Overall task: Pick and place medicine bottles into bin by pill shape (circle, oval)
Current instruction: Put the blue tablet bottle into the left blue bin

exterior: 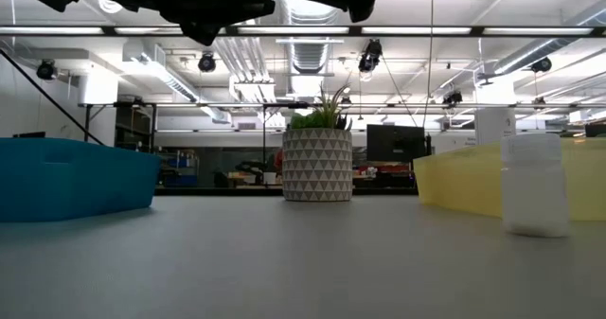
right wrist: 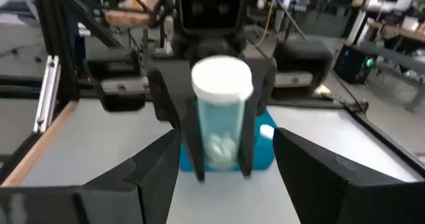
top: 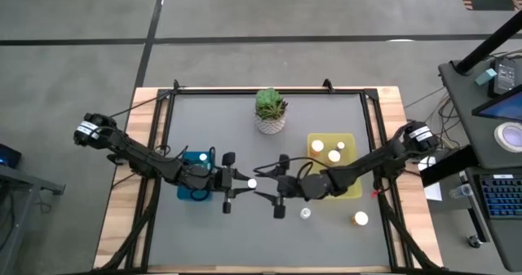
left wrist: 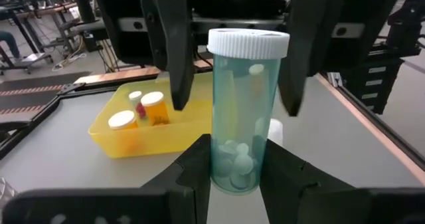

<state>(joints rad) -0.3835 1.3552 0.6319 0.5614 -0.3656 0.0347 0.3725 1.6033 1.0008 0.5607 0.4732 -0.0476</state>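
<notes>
My left tool (top: 231, 182) grips clear bottle (left wrist: 244, 111) mid-frame, pills visible for checking shape; right tool (right wrist: 222, 164) open, facing it.

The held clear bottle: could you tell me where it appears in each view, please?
High: clear bottle at table centre, between both end effectors.
Low: not in it.
Left wrist: centre, pinched by the left end effector.
Right wrist: centre, beyond the open right end effector.
Shared landmark: blue bin, behind the bottle in the right wrist view.

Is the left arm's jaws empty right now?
No: the left gripper is shut on a clear bottle with a white cap, held upright.
</notes>
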